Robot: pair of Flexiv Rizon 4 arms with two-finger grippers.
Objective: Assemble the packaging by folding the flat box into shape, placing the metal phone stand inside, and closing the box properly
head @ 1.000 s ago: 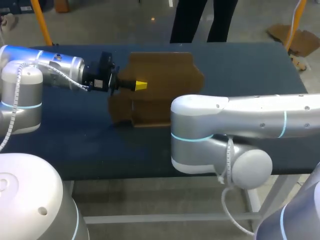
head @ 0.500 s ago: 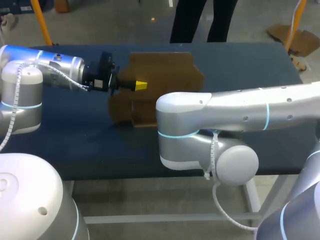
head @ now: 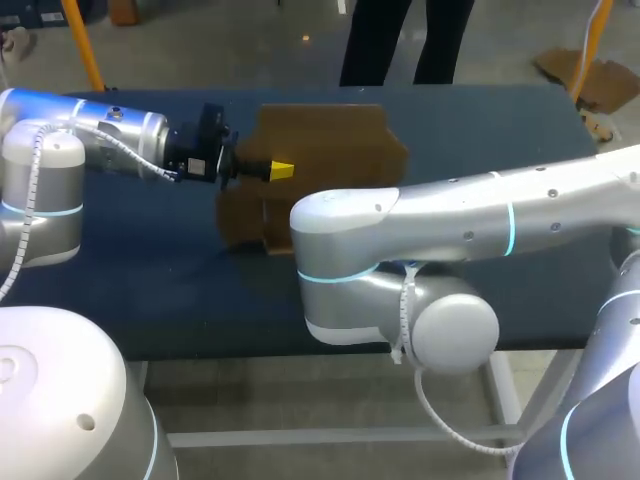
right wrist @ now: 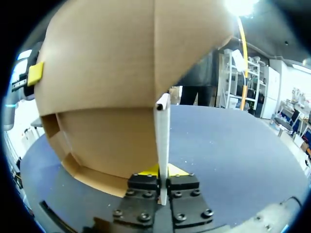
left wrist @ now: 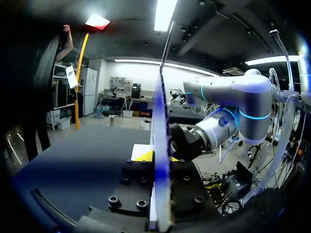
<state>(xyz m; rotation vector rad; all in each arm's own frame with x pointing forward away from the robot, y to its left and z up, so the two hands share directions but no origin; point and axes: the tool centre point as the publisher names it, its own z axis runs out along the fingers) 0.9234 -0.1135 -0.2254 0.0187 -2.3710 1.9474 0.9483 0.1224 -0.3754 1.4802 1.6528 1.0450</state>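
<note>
The brown cardboard box [head: 330, 150] stands partly folded in the middle of the dark table. My left gripper [head: 280, 171] comes in from the left and is shut on one of the box's panels, a yellow tip showing against the brown. In the left wrist view that panel [left wrist: 163, 126] runs edge-on between the fingers of the left gripper [left wrist: 158, 158]. My right arm [head: 400, 230] crosses in front of the box and hides its own gripper there. In the right wrist view the right gripper [right wrist: 162, 172] is shut on a thin flap [right wrist: 162, 141] of the box [right wrist: 107, 73]. No phone stand is in view.
The dark table top [head: 150, 260] stretches bare to the left of and in front of the box. The right arm's bulky elbow [head: 450, 330] hangs over the front edge. The left gripper's yellow fingertip [right wrist: 35, 73] shows beside the box in the right wrist view.
My right arm has swung to the left across the front of the box, covering more of it. The left arm and the box have stayed where they were.
</note>
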